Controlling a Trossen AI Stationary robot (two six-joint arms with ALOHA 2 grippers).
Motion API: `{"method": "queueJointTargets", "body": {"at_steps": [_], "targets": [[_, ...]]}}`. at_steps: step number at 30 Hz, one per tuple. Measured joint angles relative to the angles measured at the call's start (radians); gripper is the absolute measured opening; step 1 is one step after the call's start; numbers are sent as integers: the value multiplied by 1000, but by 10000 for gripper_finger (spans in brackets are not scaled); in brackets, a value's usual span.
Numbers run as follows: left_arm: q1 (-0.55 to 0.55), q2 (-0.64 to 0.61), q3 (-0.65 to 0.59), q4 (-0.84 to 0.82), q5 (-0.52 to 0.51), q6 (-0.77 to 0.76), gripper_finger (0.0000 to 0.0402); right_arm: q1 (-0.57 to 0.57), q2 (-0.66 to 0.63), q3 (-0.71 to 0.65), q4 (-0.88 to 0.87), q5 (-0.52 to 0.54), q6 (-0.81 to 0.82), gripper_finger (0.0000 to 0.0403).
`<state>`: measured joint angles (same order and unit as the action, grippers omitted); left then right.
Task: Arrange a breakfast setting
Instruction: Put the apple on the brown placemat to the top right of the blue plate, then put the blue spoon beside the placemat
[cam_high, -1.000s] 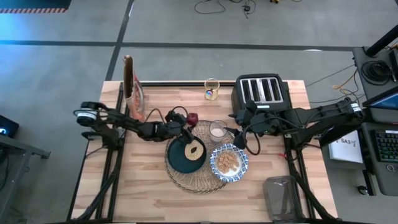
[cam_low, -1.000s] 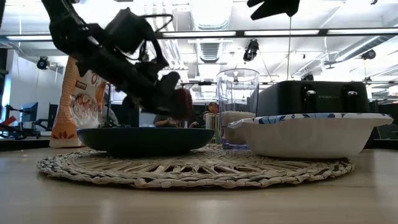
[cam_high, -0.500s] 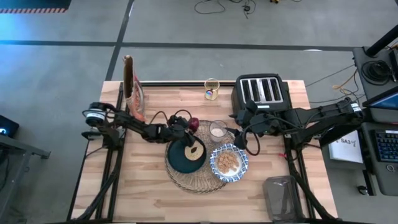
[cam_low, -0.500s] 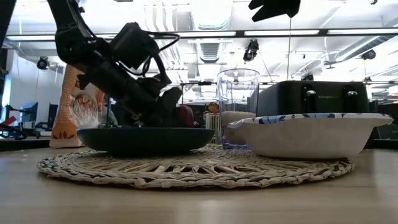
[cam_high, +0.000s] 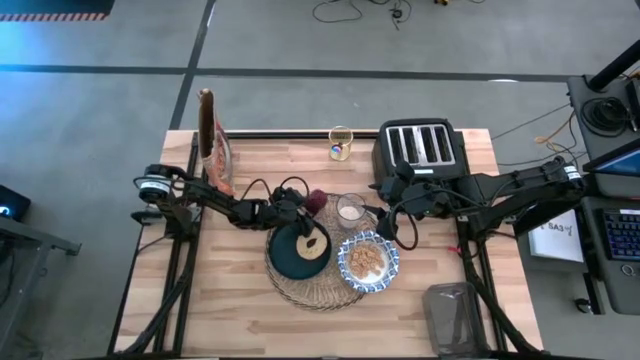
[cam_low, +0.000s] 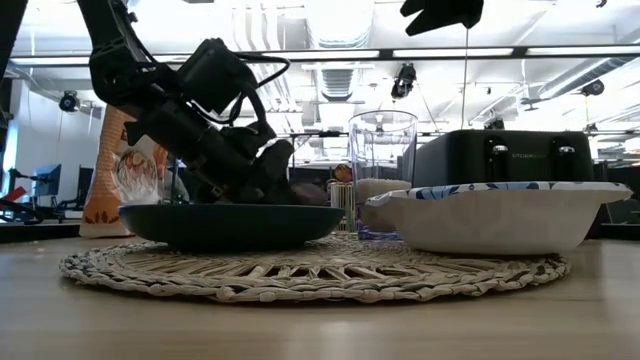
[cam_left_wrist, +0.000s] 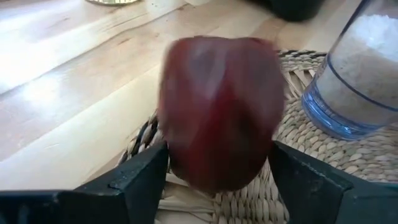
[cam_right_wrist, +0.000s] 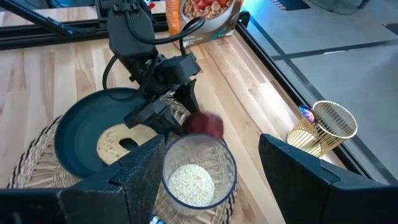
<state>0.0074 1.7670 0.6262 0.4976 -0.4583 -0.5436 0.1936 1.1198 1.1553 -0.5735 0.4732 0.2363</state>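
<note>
The round wicker placemat (cam_high: 300, 290) carries the dark teal plate (cam_high: 288, 255) with the toasted bread ring (cam_high: 313, 242), the blue-and-white bowl (cam_high: 368, 260) and the small clear glass (cam_high: 350, 210). The dark-red fruit (cam_left_wrist: 217, 112) is low over the mat's far edge, beside the glass, and shows blurred. My left gripper (cam_high: 303, 204) is open, with one finger on each side of the fruit. My right gripper (cam_high: 386, 228) is open and empty, above the table right of the glass. My left gripper comes slanting down from the table's left. Its fingers (cam_left_wrist: 146, 177) stand on either side of the fruit's lower half (cam_left_wrist: 211, 168). I cannot tell whether they touch it. The fruit's underside, and whether it rests on the mat, is hidden.
The black four-slot toaster (cam_high: 420, 145) stands at the far right, close behind my right arm. The tall cereal bag (cam_high: 212, 140) stands at the far left. A small gold wire cup (cam_high: 340, 143) is at the far edge. A clear container (cam_high: 455, 315) is near right.
My left gripper has gone down and a little toward the table's right with the fruit. The fruit has dropped lower over the mat's far edge beside the glass.
</note>
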Motion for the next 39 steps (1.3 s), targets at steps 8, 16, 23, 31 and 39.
{"method": "queueJointTargets", "body": {"at_steps": [8,16,23,31,39], "targets": [[0,-18,0,0,0,12,271,0,0,0,0,0,0,249],[0,-103,0,-5,0,76,272,0,0,0,0,0,-3,249],[0,-229,0,-66,76,149,272,0,-48,0,-30,0,-19,249],[-2,-404,0,-134,85,227,272,0,-128,-16,-134,84,89,249],[-32,-564,0,-183,172,301,272,-10,-99,-88,-128,231,112,249]]}}
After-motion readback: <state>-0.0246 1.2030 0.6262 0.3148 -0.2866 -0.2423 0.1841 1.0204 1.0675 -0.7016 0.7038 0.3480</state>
